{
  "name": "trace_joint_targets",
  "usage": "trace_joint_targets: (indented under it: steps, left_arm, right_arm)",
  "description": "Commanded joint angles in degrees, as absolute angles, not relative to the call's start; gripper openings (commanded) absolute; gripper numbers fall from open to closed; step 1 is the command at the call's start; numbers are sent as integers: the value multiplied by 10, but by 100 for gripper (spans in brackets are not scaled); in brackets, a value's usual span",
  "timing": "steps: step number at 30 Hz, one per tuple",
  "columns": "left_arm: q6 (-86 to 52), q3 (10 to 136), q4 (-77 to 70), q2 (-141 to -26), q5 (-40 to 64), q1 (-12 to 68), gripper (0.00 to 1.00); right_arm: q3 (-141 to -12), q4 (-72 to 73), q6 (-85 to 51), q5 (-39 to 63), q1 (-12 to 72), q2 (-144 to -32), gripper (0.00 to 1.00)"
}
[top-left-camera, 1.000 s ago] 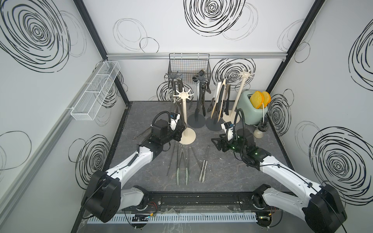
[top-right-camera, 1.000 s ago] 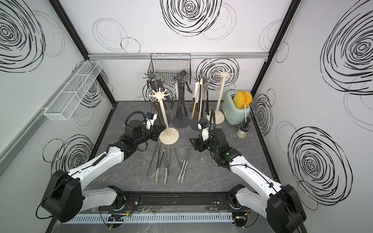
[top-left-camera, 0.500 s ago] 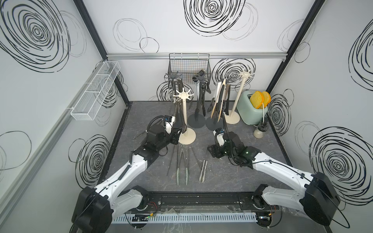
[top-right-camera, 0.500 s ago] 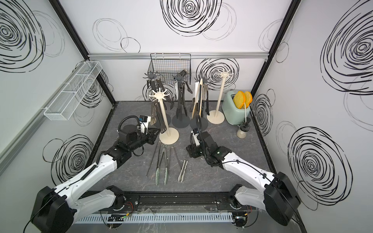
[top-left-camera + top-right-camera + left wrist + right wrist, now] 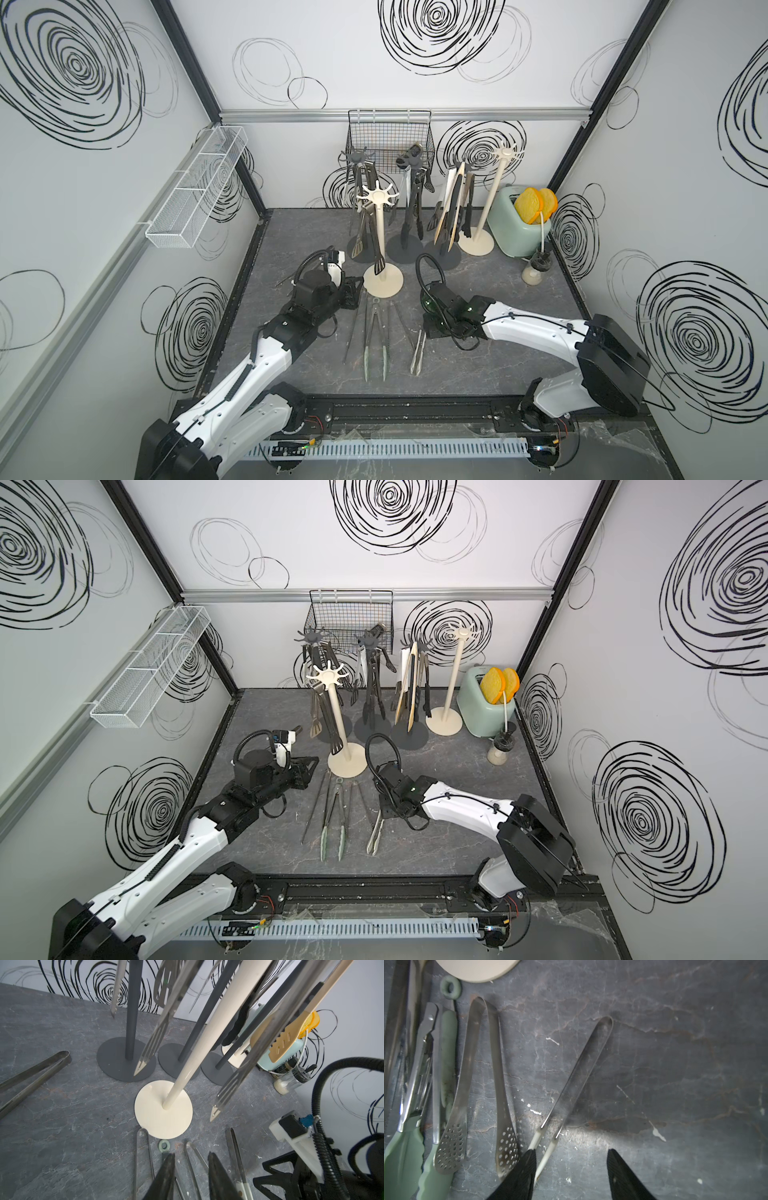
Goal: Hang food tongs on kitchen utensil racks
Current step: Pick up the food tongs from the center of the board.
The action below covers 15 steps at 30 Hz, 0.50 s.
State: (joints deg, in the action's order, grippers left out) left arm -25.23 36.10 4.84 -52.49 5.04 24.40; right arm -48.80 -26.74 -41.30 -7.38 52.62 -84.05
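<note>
Pick step. My right gripper (image 5: 571,1152) hovers low over the white-tipped tongs (image 5: 571,1084), which lie in front of the cream rack (image 5: 390,286) base. Its jaws are open and empty, one finger over the tips. My left gripper (image 5: 191,1155) has its jaws slightly apart, empty. Next, I judge: centre, close, lift.

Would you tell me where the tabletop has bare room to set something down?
Bare tabletop lies between the right arm and the toaster, and between the loose tongs and the front edge. The racks at the back are crowded.
</note>
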Motion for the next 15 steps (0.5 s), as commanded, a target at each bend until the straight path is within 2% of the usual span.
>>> trace_joint_targets:
  steps: [1, 15]
  left_arm:
    - [-262, 375, 61, -518, 55, 248, 32]
    - [-253, 371, 60, -533, 81, 248, 33]
  right_arm:
    - [-498, -302, -480, -92, 541, -849, 57]
    - [-503, -295, -508, -85, 564, -895, 53]
